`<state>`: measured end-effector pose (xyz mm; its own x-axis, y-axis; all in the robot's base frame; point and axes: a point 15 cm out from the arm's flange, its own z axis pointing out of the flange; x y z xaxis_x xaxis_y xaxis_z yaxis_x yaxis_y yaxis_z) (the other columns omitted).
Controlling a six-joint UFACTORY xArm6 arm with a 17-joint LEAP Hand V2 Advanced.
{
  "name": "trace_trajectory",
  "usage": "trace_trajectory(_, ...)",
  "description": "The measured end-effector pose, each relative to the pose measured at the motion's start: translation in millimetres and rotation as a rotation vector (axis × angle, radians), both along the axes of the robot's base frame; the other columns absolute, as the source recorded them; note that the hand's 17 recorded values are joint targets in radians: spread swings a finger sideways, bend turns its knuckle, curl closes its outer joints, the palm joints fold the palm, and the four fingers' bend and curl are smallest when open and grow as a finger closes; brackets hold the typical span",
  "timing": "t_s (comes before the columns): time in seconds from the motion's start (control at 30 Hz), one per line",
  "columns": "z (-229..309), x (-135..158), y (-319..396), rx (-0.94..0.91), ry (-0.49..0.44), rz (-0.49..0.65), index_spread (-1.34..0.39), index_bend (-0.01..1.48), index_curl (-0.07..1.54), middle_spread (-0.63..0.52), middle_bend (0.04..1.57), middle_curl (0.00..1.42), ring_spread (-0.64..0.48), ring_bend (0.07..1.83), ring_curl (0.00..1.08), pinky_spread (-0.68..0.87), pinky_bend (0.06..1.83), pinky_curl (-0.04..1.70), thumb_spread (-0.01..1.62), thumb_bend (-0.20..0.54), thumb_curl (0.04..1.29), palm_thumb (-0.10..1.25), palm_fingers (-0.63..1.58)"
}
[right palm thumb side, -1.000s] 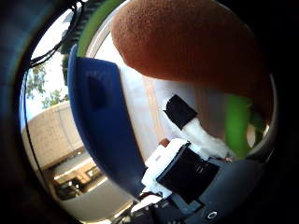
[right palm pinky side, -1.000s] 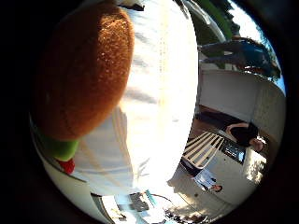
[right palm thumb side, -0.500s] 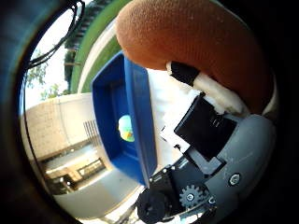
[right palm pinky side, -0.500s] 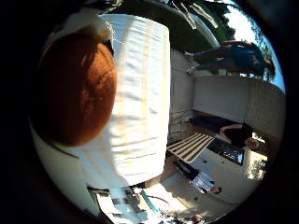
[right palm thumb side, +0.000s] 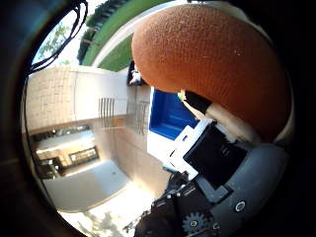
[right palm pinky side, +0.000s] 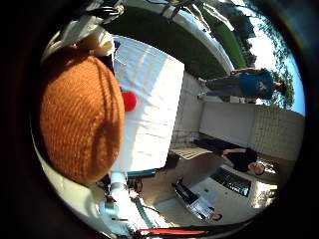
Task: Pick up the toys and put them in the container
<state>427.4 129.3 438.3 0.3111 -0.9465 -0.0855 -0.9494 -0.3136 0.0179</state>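
Against the palm, an orange knitted toy (right palm pinky side: 82, 124) is filling a large share of both views, so it is sitting very close to the cameras. The hand (right palm thumb side: 217, 158) is curling its white and black fingers (right palm thumb side: 224, 121) round the underside of this toy and is holding it clear of the white table (right palm pinky side: 149, 114) seen beyond it. In the thumb side view the blue container (right palm thumb side: 170, 116) is showing only as a partly open corner past the toy and the fingers; its contents are not visible. A small red toy (right palm pinky side: 129, 100) is lying on the table, its near edge cut off by the orange toy. How far the fingers are wrapping round the toy's far side is hidden, and the toy's overall form cannot be made out at this range.
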Motion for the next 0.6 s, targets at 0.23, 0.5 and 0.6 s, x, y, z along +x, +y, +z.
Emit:
trace_trajectory(0.23,-48.7,43.7,62.6,0.016,-0.03,-0.018,-0.8,0.88,0.38,-0.23,1.21,1.04,-0.1,1.49,0.8,0.17,1.5,0.82,1.19,-0.014,0.57,0.98,0.83)
trace_trajectory(0.5,-138.5,115.1,79.3,0.022,-0.058,-0.094,-0.84,0.91,0.5,-0.23,1.26,1.08,-0.1,1.56,0.81,0.15,1.54,0.88,1.2,-0.022,0.58,0.93,0.74)
trace_trajectory(0.6,-154.6,130.4,79.1,0.027,-0.076,-0.11,-0.85,0.92,0.55,-0.23,1.28,1.08,-0.1,1.58,0.81,0.15,1.55,0.9,1.21,-0.022,0.58,0.92,0.72)
